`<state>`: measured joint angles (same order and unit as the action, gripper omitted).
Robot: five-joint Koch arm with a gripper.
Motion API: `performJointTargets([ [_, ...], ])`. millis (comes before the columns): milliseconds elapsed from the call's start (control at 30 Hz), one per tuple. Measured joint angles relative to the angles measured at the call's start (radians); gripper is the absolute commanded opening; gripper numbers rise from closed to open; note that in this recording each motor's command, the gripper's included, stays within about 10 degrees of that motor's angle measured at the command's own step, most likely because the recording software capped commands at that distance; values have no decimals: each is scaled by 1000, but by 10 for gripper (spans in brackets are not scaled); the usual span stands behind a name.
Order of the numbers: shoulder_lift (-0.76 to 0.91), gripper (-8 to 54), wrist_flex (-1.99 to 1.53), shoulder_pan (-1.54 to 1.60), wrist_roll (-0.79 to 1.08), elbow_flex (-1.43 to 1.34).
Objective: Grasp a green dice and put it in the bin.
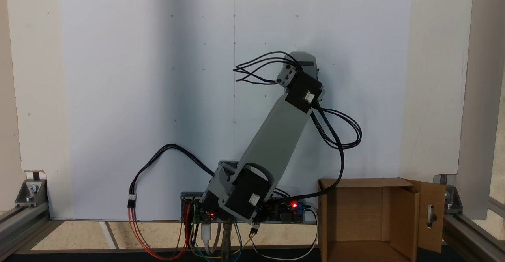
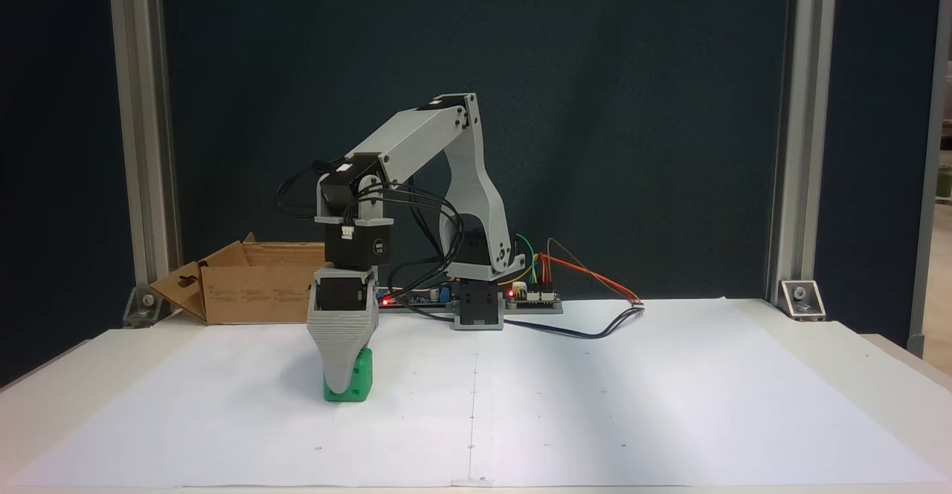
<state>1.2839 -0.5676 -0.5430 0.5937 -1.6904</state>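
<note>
Lowering onto the green dice [image 2: 359, 382] at lower left of centre in a fixed view, we are judging that the gripper [image 2: 343, 384] should straddle the cube squarely and close gently before lifting; its jaws are lining up one behind the other, so we cannot tell whether they are spread or pinching. We are seeing the dice resting on the white paper [image 2: 595, 405] there, while the other fixed view is looking down into the open bin [image 1: 378, 222] at lower right.
</note>
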Motion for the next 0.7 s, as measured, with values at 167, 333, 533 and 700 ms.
performJointTargets([
  [167, 0, 118, 0, 9, 0, -6],
  [333, 6, 118, 0, 21, 0, -8],
  [533, 121, 118, -210, 29, -25, 130],
  [700, 187, 119, -522, 31, -172, 460],
])
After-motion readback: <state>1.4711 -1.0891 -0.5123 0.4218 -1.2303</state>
